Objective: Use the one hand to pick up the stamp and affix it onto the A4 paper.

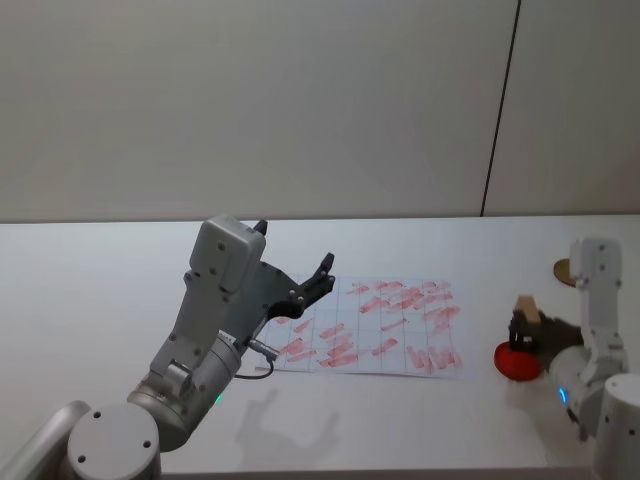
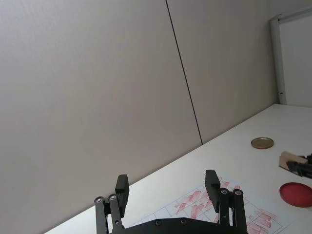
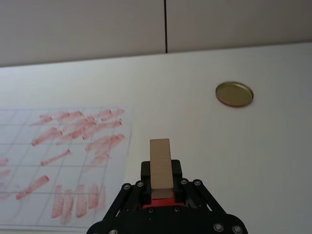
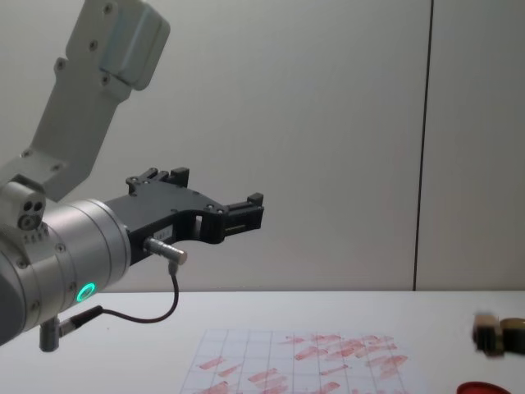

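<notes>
head view: the right gripper (image 1: 524, 330) sits at the right of the white table (image 1: 90, 300), its fingers clamped on the stamp (image 1: 527, 307), a small pale wooden block standing upright. the stamp is directly over a flat red disc (image 1: 518, 364), and contact between them cannot be made out. the a4 paper (image 1: 345, 300), covered in red marks, lies just left of the disc. the left gripper (image 1: 294, 246) hangs raised above the paper's left part, fingers apart and holding nothing.

left wrist view: the left gripper's two fingers (image 2: 212, 179) stand wide apart, aimed across the table at the wall. the stamp (image 2: 291, 158) shows far off beside the red disc (image 2: 296, 194) and a gold disc (image 2: 262, 143).

right wrist view: the stamp (image 3: 161, 163) rises between the closed black fingers. the paper (image 3: 122, 161) lies near it to one side.

chest view: the left arm is bent high, with its wrist level above the paper (image 4: 246, 341).

the pick-up looks done, and this appears to be the inking step. the next move calls for carrying the stamp sideways over the paper, then pressing it down flat on a free patch.
</notes>
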Controlling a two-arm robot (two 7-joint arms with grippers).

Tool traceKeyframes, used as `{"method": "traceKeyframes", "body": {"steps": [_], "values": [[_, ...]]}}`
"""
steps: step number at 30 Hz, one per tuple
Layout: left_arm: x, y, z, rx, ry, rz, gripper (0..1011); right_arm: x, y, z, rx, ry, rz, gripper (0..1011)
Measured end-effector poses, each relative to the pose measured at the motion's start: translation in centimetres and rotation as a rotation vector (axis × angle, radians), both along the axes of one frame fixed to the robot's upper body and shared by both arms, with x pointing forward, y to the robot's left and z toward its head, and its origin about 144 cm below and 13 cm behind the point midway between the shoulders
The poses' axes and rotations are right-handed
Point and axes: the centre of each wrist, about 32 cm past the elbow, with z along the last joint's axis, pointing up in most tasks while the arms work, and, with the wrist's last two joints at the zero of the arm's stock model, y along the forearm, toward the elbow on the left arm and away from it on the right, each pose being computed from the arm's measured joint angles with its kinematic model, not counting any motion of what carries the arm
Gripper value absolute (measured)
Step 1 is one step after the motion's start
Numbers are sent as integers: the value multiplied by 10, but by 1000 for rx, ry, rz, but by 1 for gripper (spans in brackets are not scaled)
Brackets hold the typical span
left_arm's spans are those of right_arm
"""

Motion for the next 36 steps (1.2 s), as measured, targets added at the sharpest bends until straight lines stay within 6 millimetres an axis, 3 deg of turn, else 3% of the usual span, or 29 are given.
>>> {"method": "traceKeyframes", "body": {"steps": [8,15,36], "values": [[0,0,0,0,0,0,993,-4,6,24,9,-72,24,220],[0,0,0,0,0,0,993,-5,16,31,11,-78,57,220],[0,0,0,0,0,0,993,21,50,1,-29,34,106,220]]}}
